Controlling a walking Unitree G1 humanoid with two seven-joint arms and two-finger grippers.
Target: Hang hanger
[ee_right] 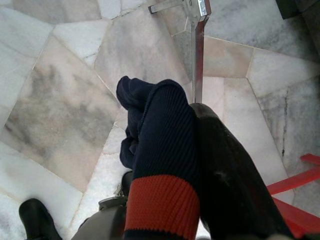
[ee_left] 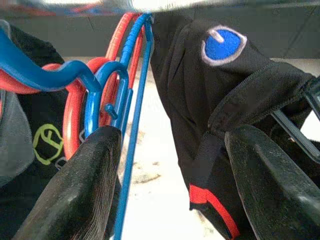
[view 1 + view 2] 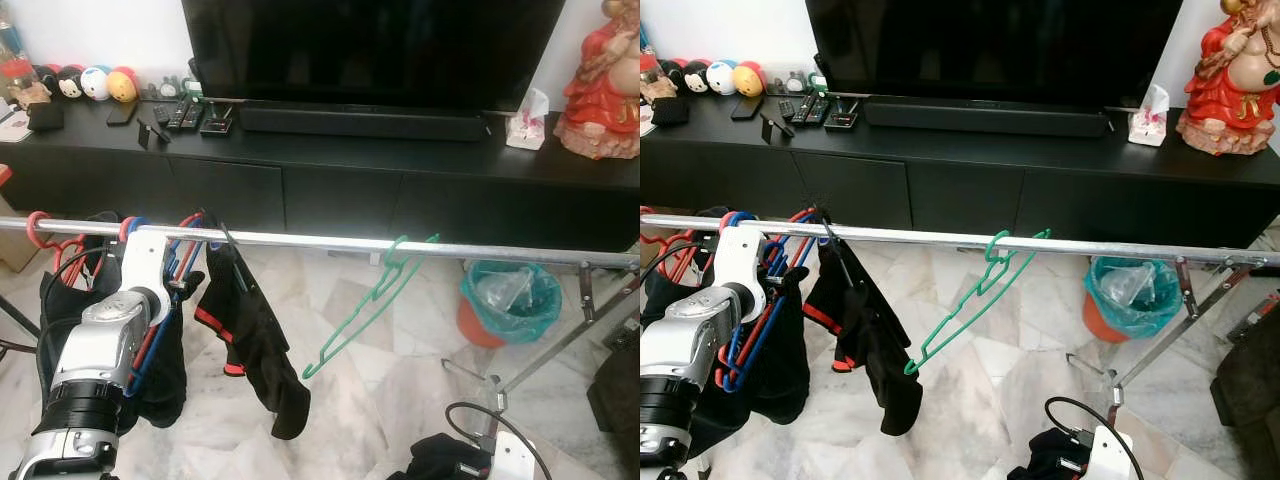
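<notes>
Beside the silver rail [image 3: 330,241], the left gripper [image 2: 170,185] is reaching with fingers apart toward blue and red hangers [image 2: 107,95]; light, stiff, best taken near the hook. Below it, the right gripper [image 1: 192,165] is clamping a dark garment [image 1: 162,150].

Green hanger [image 3: 372,300], empty, hooked on silver rail [image 3: 480,250], hanging tilted

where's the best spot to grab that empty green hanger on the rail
Probably the long straight bottom bar of the green hanger, near its middle. It hangs tilted on the rail with nothing on it, so that bar is bare. Come from the robot's side, the claw straddling the bar; the hook sits too close to the rail.
</notes>
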